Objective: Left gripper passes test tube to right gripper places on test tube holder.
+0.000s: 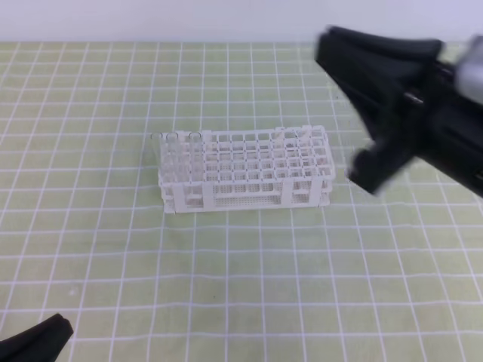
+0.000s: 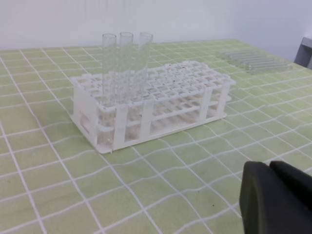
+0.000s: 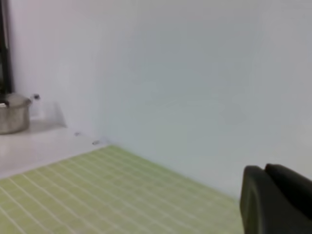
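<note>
The white test tube holder stands mid-table on the green grid mat. Three clear test tubes stand upright in holes at its left end; the left wrist view shows them at the near corner of the holder. My left gripper is low at the front left, well short of the holder, its fingers shut together with nothing between them. My right gripper is raised and blurred at the back right, beside and above the holder. It is shut, with no tube visible in it.
A heap of clear tubes lies flat on the mat beyond the holder's far end. A metal pot sits on a white ledge by the wall in the right wrist view. The white wall borders the table's back edge.
</note>
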You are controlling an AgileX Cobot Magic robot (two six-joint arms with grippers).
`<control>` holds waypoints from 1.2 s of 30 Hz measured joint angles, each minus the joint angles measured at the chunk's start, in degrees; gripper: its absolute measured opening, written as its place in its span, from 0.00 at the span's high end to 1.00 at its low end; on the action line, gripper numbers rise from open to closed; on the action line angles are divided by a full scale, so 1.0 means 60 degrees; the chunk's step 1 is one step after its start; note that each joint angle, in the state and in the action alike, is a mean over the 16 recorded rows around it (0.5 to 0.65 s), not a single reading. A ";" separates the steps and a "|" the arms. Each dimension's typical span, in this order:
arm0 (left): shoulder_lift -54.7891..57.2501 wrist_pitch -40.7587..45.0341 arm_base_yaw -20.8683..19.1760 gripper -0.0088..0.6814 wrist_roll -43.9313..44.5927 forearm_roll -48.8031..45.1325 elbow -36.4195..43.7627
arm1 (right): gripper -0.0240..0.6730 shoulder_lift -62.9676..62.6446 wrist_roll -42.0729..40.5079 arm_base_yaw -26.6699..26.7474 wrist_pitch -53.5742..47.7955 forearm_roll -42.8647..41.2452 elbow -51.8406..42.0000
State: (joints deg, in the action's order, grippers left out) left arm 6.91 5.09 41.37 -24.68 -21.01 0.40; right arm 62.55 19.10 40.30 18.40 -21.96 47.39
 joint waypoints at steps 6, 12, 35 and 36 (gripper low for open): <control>0.0000 -0.0008 0.0000 0.99 0.0000 -0.0001 0.0003 | 0.98 -0.1743 0.0266 0.0003 -0.1137 0.0003 -0.0935; -0.0013 0.0008 -0.0001 0.99 0.0000 0.0002 -0.0006 | 0.99 -0.2589 0.0286 0.0003 -0.2172 -0.0037 -0.1428; 0.0005 -0.0025 0.0000 0.99 0.0000 -0.0002 0.0010 | 0.99 -0.8087 0.0242 -0.3932 -0.3592 -0.0056 -0.5339; 0.0002 -0.0018 0.0000 0.99 0.0000 -0.0002 0.0006 | 0.99 -0.8472 0.0242 -0.4158 -0.3557 -0.0041 -0.5633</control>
State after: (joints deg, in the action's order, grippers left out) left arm 6.93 4.99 41.37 -24.68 -21.02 0.44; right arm 11.72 20.55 15.35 -2.94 -22.20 13.59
